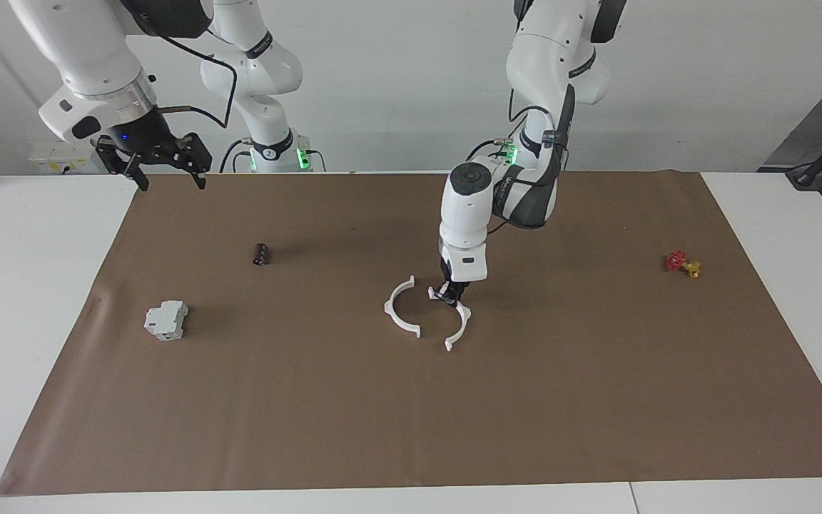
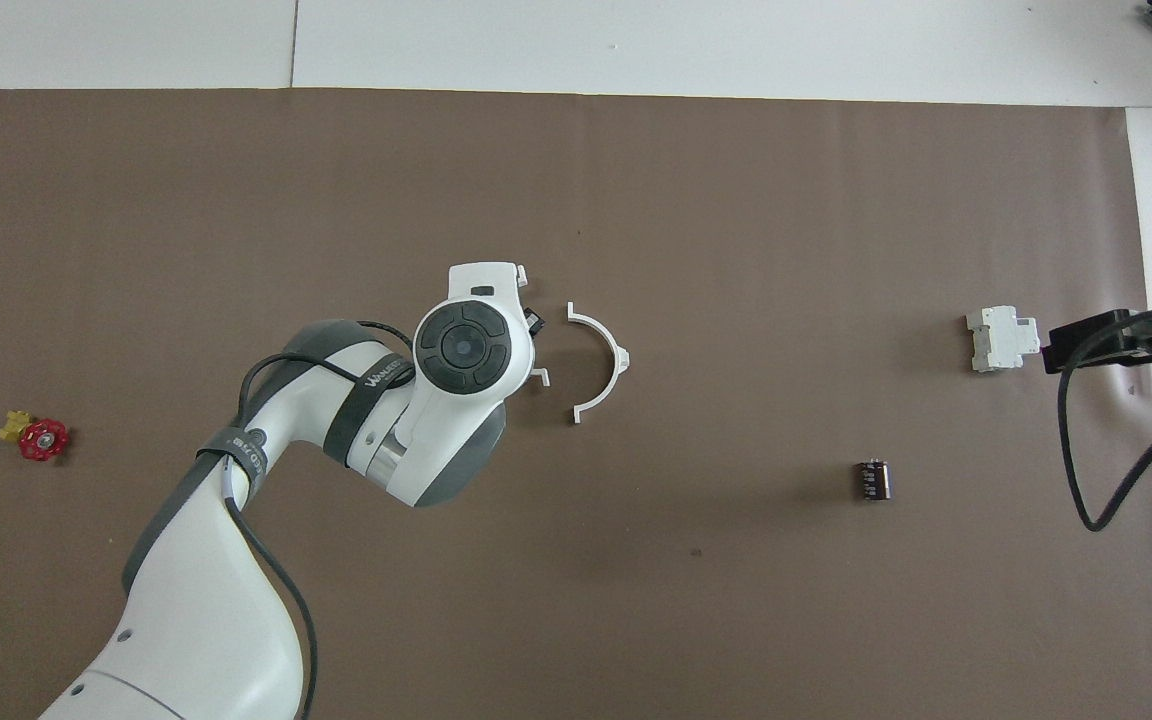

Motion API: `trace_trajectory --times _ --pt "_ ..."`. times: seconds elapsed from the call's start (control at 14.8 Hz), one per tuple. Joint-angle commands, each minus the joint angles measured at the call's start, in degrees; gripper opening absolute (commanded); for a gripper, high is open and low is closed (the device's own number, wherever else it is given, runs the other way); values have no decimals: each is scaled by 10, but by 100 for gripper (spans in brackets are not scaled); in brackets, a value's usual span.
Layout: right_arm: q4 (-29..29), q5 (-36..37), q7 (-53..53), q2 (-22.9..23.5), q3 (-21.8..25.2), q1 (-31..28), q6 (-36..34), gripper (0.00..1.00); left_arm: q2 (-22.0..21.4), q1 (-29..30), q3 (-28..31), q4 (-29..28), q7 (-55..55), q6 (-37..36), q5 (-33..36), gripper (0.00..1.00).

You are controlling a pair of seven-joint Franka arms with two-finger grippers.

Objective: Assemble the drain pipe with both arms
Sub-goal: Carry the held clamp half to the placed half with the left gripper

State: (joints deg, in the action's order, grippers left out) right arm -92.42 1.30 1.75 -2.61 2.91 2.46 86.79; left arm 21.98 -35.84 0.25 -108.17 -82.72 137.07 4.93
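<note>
My left gripper [image 1: 452, 291] clamped on one pipe arc [image 1: 458, 323] mid-mat, second arc [image 1: 399, 308] just beside, apart, my right gripper [image 1: 165, 165] waiting, fingers spread, over mat's side edge

Both views are evenly and brightly lit by soft, diffuse light from above, with no hard-edged shadows anywhere. On the brown paper mat [image 1: 311, 400] each object casts only a faint, blurred shadow: a soft dark smudge lies beside the grey-white block [image 1: 166, 320], another beside the small black cylinder [image 1: 261, 253], and a dim patch sits under the left arm [image 1: 486, 207] near the white arcs [image 1: 402, 308]. The matte paper gives no glare. The white table [image 1: 26, 300] and wall look bright but keep their detail. Focus is sharp across the mat, with no motion blur, and straight edges stay straight toward the corners.
</note>
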Motion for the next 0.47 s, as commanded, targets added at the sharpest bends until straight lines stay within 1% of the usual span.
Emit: trace_trajectory --times 0.0,0.13,0.4 --pt "-7 -8 4 -10 -6 -11 -7 100 5 -22 10 11 -17 -3 14 0" --pt "-7 -8 4 -10 -6 -11 -7 100 4 -27 9 3 -16 -8 32 0" --pt "-7 -8 4 -10 -6 -11 -7 100 0 -38 9 -10 -16 -11 32 0"
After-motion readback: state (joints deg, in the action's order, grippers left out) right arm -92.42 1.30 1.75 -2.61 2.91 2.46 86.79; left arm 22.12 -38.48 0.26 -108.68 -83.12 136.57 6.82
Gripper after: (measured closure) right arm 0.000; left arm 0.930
